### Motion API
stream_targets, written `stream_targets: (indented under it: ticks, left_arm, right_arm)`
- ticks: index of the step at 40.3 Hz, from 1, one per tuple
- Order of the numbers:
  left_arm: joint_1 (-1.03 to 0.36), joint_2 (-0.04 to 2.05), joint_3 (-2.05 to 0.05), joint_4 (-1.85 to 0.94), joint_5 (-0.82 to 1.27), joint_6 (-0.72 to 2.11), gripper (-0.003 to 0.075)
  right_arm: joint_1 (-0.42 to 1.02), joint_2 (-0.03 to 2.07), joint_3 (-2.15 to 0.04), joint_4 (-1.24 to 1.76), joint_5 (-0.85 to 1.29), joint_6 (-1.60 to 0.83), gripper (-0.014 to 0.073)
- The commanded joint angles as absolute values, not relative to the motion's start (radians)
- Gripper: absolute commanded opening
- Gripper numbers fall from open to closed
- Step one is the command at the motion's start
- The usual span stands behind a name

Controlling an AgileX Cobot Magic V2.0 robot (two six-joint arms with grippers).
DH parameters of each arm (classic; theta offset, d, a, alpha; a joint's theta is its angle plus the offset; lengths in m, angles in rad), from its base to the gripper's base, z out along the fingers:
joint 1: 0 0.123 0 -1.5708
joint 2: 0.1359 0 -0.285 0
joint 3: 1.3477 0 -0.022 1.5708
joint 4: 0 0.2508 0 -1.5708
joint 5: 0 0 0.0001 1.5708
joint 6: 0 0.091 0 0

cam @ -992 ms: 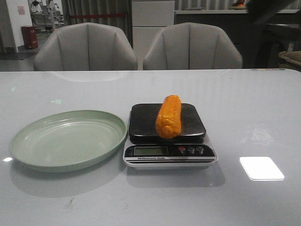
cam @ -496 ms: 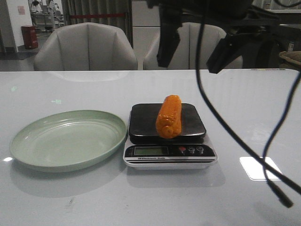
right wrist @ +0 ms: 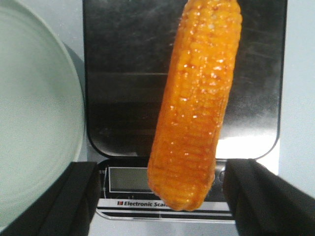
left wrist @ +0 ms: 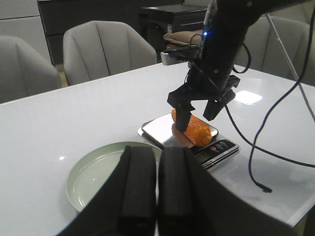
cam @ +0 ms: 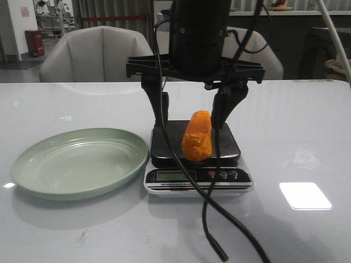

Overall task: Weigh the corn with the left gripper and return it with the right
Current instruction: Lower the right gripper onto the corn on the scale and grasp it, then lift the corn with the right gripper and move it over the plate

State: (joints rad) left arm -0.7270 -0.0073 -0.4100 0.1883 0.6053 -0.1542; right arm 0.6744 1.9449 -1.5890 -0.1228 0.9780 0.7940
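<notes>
The orange-yellow corn (cam: 197,136) lies lengthwise on the black platform of the electronic scale (cam: 166,138). My right gripper (cam: 191,119) hangs straight down over it, open, one finger on each side of the cob's far half and not touching it. In the right wrist view the corn (right wrist: 197,113) lies between the spread fingers (right wrist: 74,199). The left wrist view shows the right gripper (left wrist: 197,118) over the corn (left wrist: 195,129). My left gripper (left wrist: 157,152) is shut and empty, held high and nearly level, short of the pale green plate (left wrist: 91,174). It is out of the front view.
The empty pale green plate (cam: 79,161) sits just left of the scale, almost touching it. A black cable (cam: 208,219) dangles from the right arm in front of the scale. Two grey chairs (cam: 101,55) stand behind the table's far edge.
The right arm has come down and to the left. It now stands low over the scale with its open jaws on either side of the corn. The corn and plate have not moved.
</notes>
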Motion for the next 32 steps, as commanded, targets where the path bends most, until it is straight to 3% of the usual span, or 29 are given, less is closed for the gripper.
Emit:
stream_targets:
  ticks: [1, 10, 23, 32]
  left_arm:
    - [-0.733, -0.020, -0.433, 0.194, 0.523, -0.154, 0.0133]
    - [-0.733, -0.020, -0.433, 0.194, 0.523, -0.154, 0.0134]
    - [-0.733, -0.022, -0.433, 0.194, 0.523, -0.154, 0.0134]
    - [-0.733, -0.022, -0.433, 0.194, 0.523, -0.154, 0.0134]
  right_arm:
    - [0.668, 1.916, -1.636, -0.152, 0.985, 0.815, 0.0612]
    - [0.646, 1.958, -1.636, -0.152, 1.014, 0.823, 0.0597]
    - [0.658, 1.977, -1.692, -0.136, 1.036, 0.818, 0.0217]
    - [0.743, 1.977, -1.834, -0.113, 0.996, 0.818, 0.0193]
